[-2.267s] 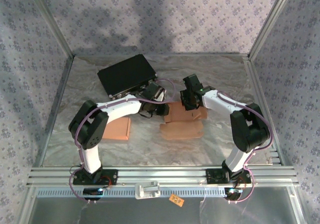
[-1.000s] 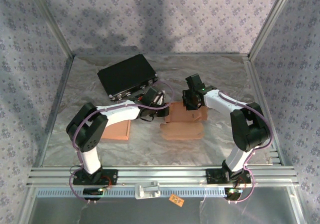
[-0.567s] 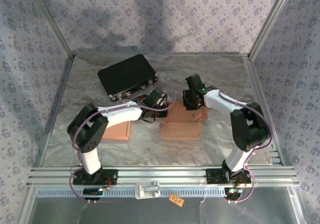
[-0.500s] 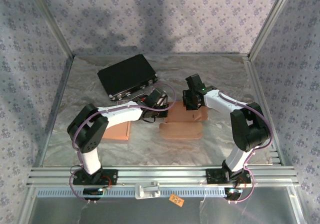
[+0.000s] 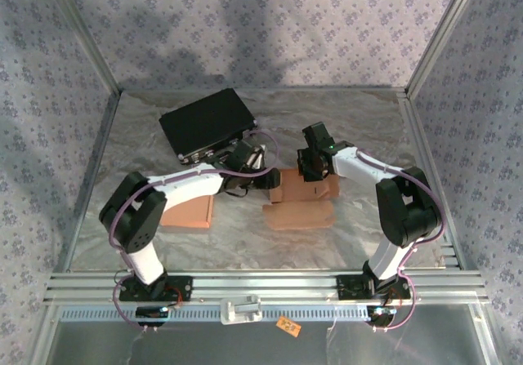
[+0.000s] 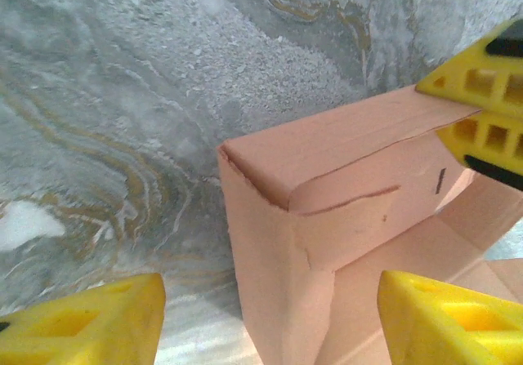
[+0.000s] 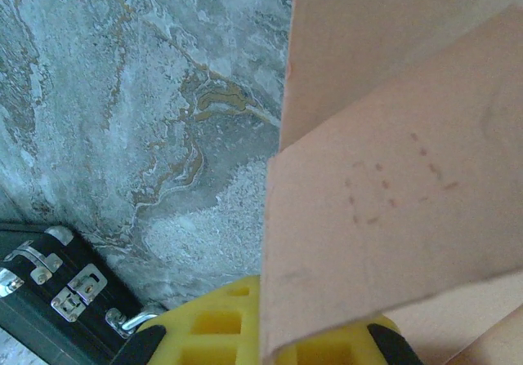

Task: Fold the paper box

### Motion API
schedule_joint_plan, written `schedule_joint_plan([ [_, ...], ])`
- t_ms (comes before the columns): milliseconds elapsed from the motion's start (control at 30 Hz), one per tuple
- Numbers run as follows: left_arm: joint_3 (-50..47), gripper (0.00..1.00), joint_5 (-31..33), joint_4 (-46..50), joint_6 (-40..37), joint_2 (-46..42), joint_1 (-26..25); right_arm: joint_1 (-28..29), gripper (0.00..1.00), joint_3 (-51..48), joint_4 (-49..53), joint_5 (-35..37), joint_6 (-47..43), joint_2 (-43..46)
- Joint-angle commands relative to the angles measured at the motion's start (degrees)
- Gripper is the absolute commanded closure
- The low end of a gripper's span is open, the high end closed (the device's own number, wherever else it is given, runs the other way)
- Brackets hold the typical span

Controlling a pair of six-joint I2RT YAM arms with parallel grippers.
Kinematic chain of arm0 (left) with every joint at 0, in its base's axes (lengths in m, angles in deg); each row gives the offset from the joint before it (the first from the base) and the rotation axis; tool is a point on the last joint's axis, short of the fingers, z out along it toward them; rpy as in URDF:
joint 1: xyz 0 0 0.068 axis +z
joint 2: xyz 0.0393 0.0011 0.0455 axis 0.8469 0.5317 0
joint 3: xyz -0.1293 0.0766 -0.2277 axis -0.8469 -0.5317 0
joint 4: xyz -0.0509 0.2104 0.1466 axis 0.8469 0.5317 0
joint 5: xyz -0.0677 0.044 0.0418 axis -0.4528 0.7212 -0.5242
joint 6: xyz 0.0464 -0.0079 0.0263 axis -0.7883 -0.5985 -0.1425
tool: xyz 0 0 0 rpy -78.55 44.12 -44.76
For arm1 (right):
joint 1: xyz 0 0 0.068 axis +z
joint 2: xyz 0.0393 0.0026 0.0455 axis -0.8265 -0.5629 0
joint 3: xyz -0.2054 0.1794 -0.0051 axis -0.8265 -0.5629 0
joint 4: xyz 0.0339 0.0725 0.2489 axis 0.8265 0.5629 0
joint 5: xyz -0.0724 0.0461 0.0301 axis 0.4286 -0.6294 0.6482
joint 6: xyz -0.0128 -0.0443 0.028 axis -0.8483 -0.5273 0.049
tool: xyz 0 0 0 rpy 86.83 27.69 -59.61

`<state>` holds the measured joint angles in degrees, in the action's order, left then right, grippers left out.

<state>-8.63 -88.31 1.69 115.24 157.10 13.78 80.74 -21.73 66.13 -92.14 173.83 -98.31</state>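
Opened wide since a moment ago, the left tool (image 6: pixel 265 316) is set around a corner of the paper box (image 5: pixel 304 189), mid-worktop (image 5: pixel 245 242). One wall is pinched by the right tool (image 6: pixel 478 112). Some walls are raised; the near flap is left flat.

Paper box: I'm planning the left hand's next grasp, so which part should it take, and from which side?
Probably the upright wall at the corner of the paper box, approached along the left hand's present line, one finger inside and one outside. That wall is thin and stands between its open fingers, while the right hand pinches an upright wall further right.
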Motion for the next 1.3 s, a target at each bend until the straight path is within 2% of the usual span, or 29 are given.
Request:
schedule_joint_plan([
  [0,3.11,0.31,-0.22,7.08,4.17,-2.82,0.28,0.61,1.00,-0.62,1.97,2.07,-0.80,1.03],
  [167,4.58,0.34,-0.89,8.96,8.19,-1.07,-0.66,1.53,1.00,-0.94,1.01,3.98,-0.08,1.76],
  [333,12.52,0.34,5.17,16.87,8.51,1.82,-1.25,2.91,1.00,-2.12,0.02,5.76,0.12,2.81],
  [467,14.90,0.35,5.33,16.64,8.68,3.82,-3.53,3.74,1.00,-4.09,-1.36,6.82,2.29,4.16],
  [533,15.87,0.34,7.51,17.45,6.65,4.97,-5.52,3.66,1.00,-3.92,-1.17,6.08,2.85,4.12],
  [633,21.14,0.32,10.73,23.75,5.08,8.98,-6.61,3.89,1.00,-3.74,-1.30,6.53,3.62,4.65],
  [700,24.72,0.32,17.67,30.69,5.68,11.45,-7.14,3.92,1.00,-3.74,-1.41,6.31,4.28,4.90],
  [767,25.65,0.32,21.50,33.18,6.45,12.52,-7.14,4.00,1.00,-4.00,-1.57,6.17,4.96,5.13],
  [967,25.07,0.32,24.29,32.12,6.48,13.87,-8.30,3.90,1.00,-5.46,-2.25,5.52,5.81,6.29],
  [1100,27.52,0.33,27.87,35.60,6.57,15.06,-8.74,3.84,1.00,-6.33,-2.53,5.61,5.89,6.95],
  [1267,23.37,0.33,26.30,29.81,5.21,8.59,-9.46,3.71,1.00,-6.41,-2.90,5.93,5.58,7.11],
])
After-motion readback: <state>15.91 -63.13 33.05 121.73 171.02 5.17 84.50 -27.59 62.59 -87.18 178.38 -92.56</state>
